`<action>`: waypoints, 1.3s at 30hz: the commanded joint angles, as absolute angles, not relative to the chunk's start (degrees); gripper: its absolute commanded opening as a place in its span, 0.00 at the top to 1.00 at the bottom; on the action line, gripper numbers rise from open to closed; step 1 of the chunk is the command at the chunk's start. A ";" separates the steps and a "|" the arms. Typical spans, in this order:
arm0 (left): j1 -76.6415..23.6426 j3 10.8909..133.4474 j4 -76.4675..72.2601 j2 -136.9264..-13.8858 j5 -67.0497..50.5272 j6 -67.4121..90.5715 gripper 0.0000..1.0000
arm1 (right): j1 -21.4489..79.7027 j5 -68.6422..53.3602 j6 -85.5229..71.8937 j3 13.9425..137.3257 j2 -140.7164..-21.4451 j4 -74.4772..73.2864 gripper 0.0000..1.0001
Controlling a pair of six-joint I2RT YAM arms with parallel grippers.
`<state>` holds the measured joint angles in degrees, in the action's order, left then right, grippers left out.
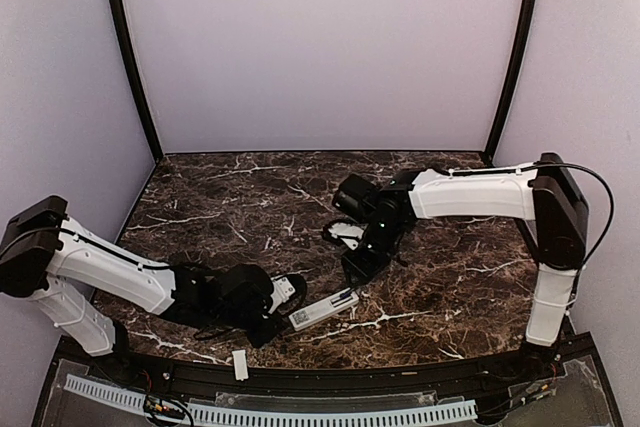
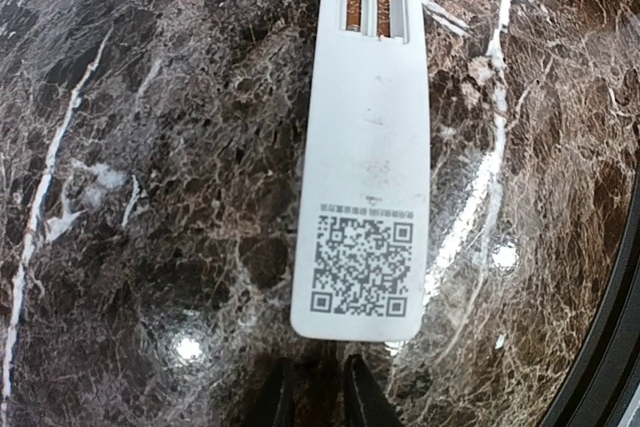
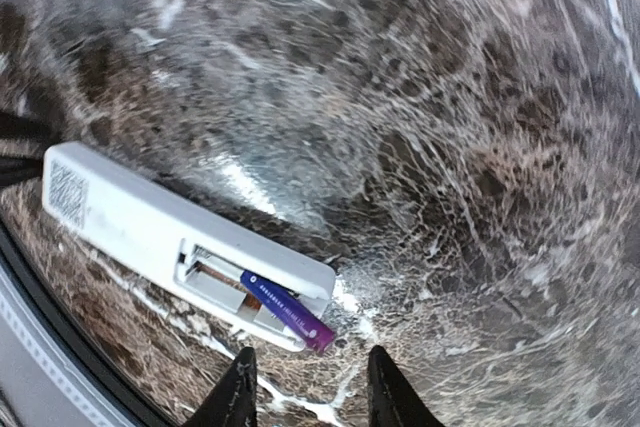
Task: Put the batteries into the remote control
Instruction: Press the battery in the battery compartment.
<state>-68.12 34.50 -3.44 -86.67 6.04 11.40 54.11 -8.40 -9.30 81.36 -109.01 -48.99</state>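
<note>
**1 battery in the bay, sitting askew; both claws off the remote**

Count: 1 remote control (image 1: pixel 325 310), 1 battery (image 3: pixel 280 305) visible, 1 white strip (image 1: pixel 240 365), 2 arms, 2 claws.

- Remote: lower centre of the top view, flat on the marble worktop (image 1: pixel 230 197), back side up, lying between the two claws. QR code label (image 2: pixel 365 267) at one end, open battery compartment (image 3: pixel 215 282) at the other. In the left wrist view it runs from bottom centre to the top edge, with the compartment at the top.
- Battery: blue body with a purple end. It lies in one of the 2 bays of the compartment. In the right wrist view it sits at lower centre, slanted, with its purple end poking past the end of the remote. The bay beside it shows its bare floor.
- Right claw (image 3: pixel 310 392): open, nothing between the fingers. The tips are at the bottom edge of its wrist view, just below the battery's purple end. Can't tell if they touch it.
- Left claw (image 2: pixel 325 402): tips at bottom centre of its wrist view, a narrow gap between them, nothing gripped. It sits just beside the QR end of the remote. Contact can't be told.
- White strip: bottom of the top view, left of centre, on the dark front edge of the worktop. It is apart from the remote and from the right claw, but close to the left claw.
</note>
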 commanded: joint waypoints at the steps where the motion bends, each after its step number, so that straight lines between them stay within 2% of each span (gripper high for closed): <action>1: -68.38 33.53 -0.95 -82.24 8.25 13.20 0.81 | 53.97 -12.30 11.34 80.62 -102.86 -44.66 0.63; 4: -68.38 32.76 -0.37 -78.19 10.09 14.61 0.79 | 53.90 -14.14 22.90 78.42 -101.31 -40.59 0.60; 8: -68.38 30.28 -0.79 -73.04 12.31 16.30 0.76 | 52.27 -15.39 26.41 80.54 -103.52 -40.46 0.60; 11: -68.38 29.34 -0.35 -70.21 12.84 17.50 0.75 | 51.86 -13.60 23.61 81.99 -104.65 -41.38 0.63; 15: -68.38 28.46 -0.95 -69.77 11.56 16.34 0.74 | 51.41 -10.96 10.97 84.16 -106.77 -45.16 0.67; 22: -68.38 32.55 0.78 -80.18 6.75 11.96 0.77 | 49.65 -14.96 -3.28 77.37 -105.36 -42.26 0.72; 29: -68.38 36.01 0.44 -86.39 5.71 9.41 0.79 | 48.54 -16.75 -8.04 74.88 -107.57 -41.54 0.81; 39: -68.38 35.78 0.18 -87.22 4.90 9.23 0.80 | 48.52 -22.07 -10.35 73.30 -108.67 -39.14 0.83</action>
